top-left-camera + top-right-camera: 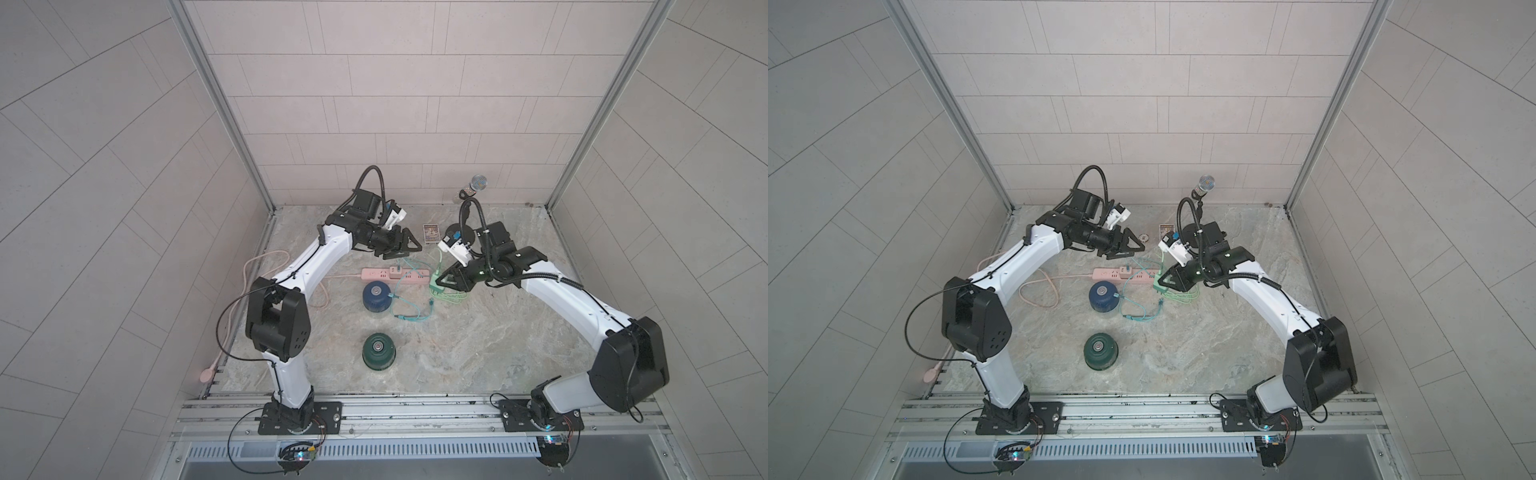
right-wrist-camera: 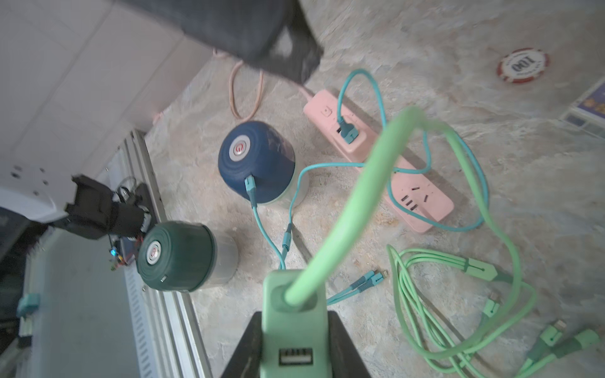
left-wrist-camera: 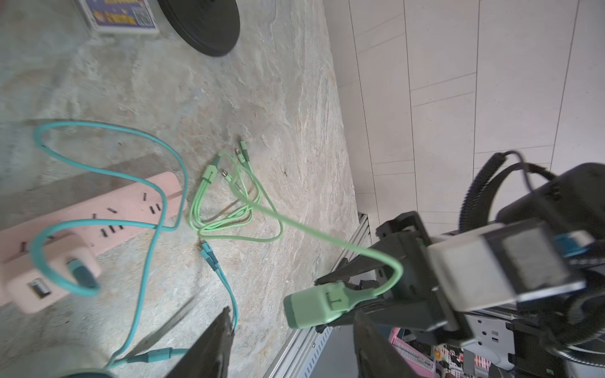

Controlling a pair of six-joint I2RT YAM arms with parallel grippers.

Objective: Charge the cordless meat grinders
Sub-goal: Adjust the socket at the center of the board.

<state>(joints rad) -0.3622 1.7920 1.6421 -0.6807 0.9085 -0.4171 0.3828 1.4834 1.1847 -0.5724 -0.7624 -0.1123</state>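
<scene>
Just beside pink power strip (image 1: pixel 395 274), right gripper (image 2: pixel 293 327) is clamping green charger block (image 3: pixel 311 306); above strip, left gripper (image 1: pixel 409 243) is hovering, jaws apart.

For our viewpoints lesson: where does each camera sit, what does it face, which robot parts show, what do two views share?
Both top views: above the bases, looking down on the table; left arm, right arm show.
Left wrist: faces the power strip past its open left tool.
Right wrist: faces the blue grinder and green grinder; right tool grips the green charger.
Wrist views share that strip.
</scene>
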